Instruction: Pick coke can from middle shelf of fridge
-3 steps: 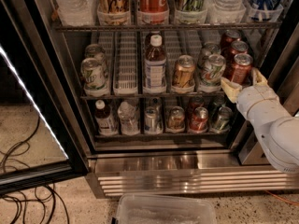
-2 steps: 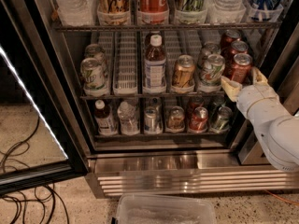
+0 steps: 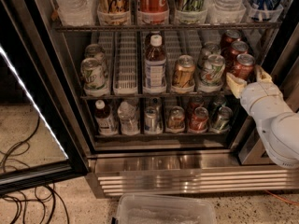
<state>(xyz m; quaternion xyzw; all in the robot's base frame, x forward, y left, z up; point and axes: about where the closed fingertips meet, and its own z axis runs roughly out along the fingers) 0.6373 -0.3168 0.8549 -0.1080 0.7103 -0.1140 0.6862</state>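
Observation:
The front coke can (image 3: 243,65), red with a silver top, stands at the right end of the middle shelf (image 3: 154,95), with two more red cans (image 3: 232,38) in the lane behind it. My gripper (image 3: 248,80), pale and padded on a white arm, is right at this front can's lower part, coming in from the right. The can stands upright on the shelf. The fridge (image 3: 187,171) is open, its glass door (image 3: 32,101) swung out to the left with a white light strip.
On the middle shelf stand green-and-white cans (image 3: 93,73), a labelled bottle (image 3: 155,62), a gold-brown can (image 3: 183,72) and an empty slotted tray (image 3: 126,64). More cans and bottles fill the other shelves. A clear plastic bin (image 3: 163,210) sits on the floor in front; cables (image 3: 23,199) lie at left.

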